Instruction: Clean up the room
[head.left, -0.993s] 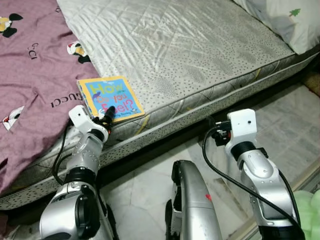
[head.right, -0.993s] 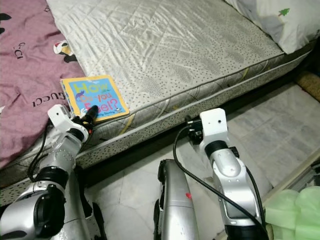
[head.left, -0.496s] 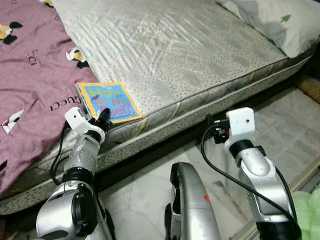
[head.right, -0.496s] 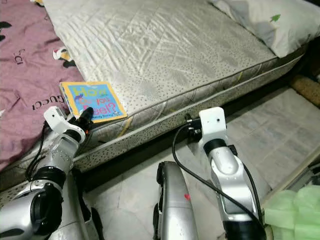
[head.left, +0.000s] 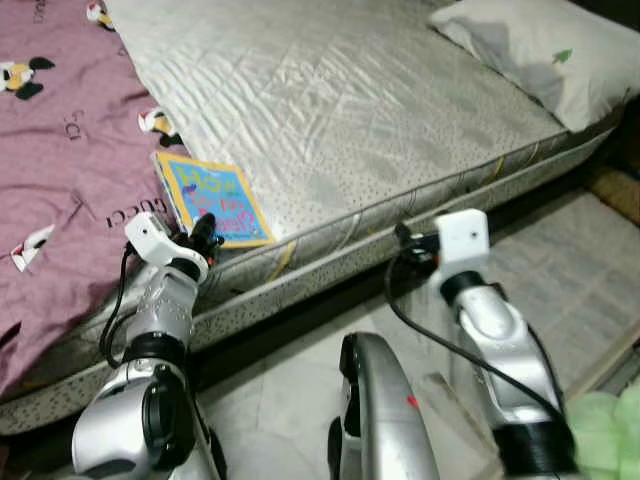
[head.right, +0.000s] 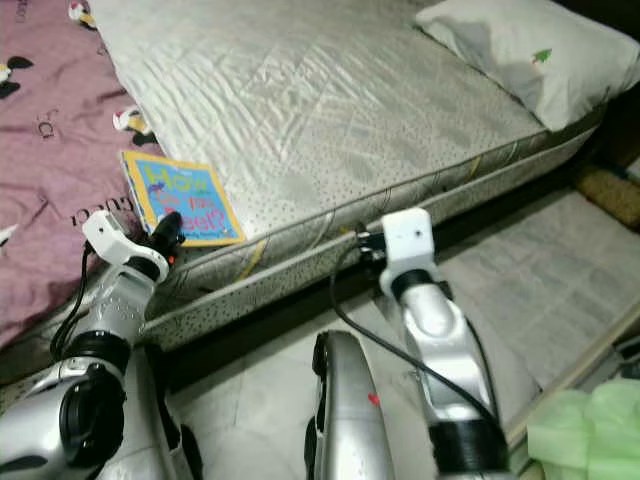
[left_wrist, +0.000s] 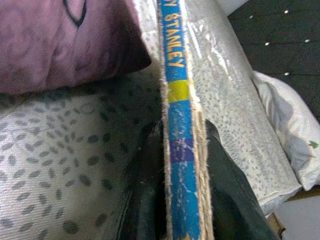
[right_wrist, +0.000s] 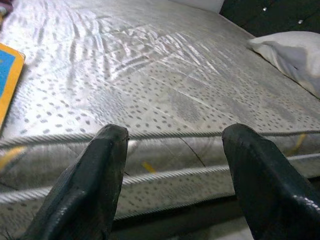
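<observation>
Pinching the book (head.left: 210, 198) by its near edge, left hand (head.left: 203, 232) at the bed (head.left: 380, 110) rim beside the purple blanket (head.left: 60, 150); right hand (right_wrist: 172, 180) spread, facing the mattress side; thin edge grip may slip, book dropping floorward.

The robot's left arm reaches forward and up, its left gripper (head.left: 205, 232) closed with one black finger on each side of a book (left_wrist: 181, 150). The right arm is raised and bent at the elbow, its right gripper (right_wrist: 172, 175) held with fingers (right_wrist: 90, 185) spread wide apart, gripping nothing.
</observation>
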